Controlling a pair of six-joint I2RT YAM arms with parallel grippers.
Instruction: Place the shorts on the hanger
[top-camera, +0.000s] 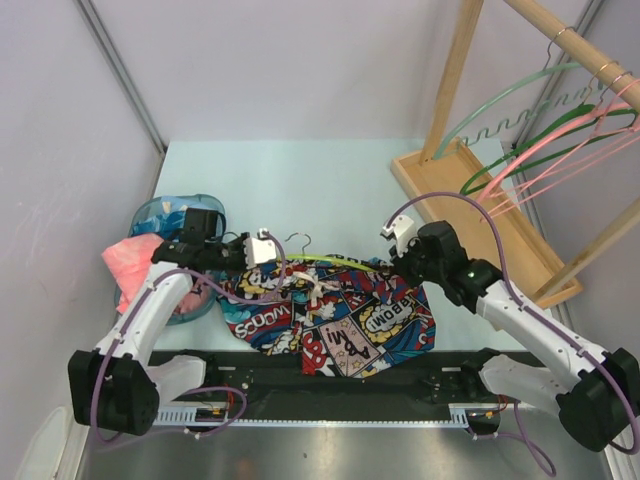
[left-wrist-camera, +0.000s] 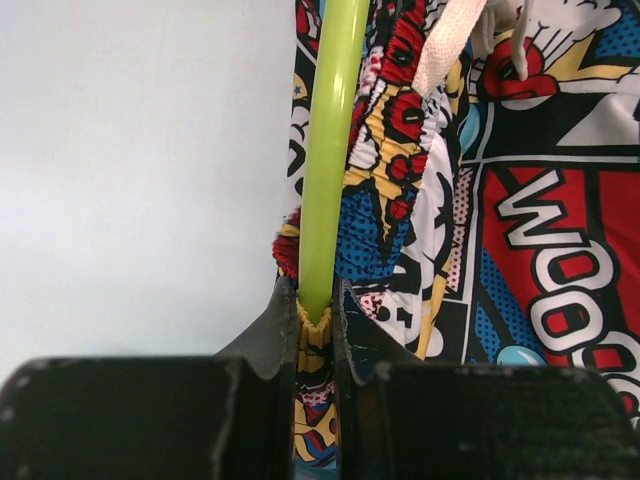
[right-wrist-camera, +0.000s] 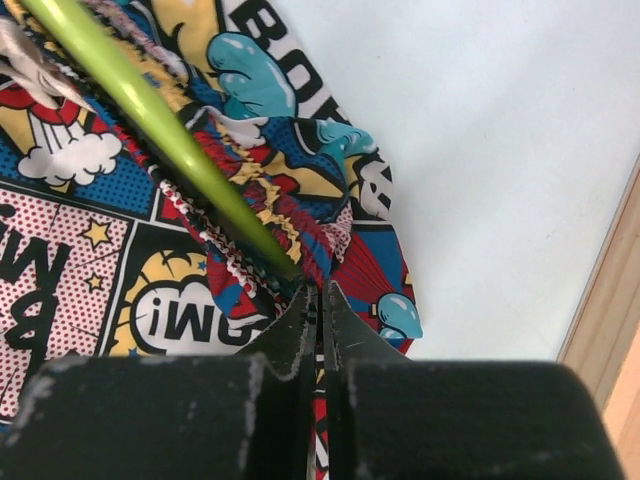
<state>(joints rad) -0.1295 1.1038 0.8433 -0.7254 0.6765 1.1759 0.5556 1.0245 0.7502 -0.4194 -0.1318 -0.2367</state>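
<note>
Your left gripper is clamped on one end of the hanger, and a bunch of waistband from the shorts is caught in the same pinch. Your right gripper has its jaws pressed together at the other end, on gathered waistband fabric right where the green bar stops (whether the bar itself sits in that pinch I cannot tell). The shorts lie on the table between the two arms. The hanger runs along their top edge, its small silver hook pointing away from you.

To do this step well, work the elastic over each hanger tip rather than dragging the whole garment. Draw the two ends apart evenly so the waistband seats on the bar. When you lift, raise both arms together, or one side may slip off. Watch the white drawstring, which looks likely to snag.

The shorts are floppy, with a ruffled elastic waist and a loud comic-book print in red, blue, yellow, black and white.
</note>
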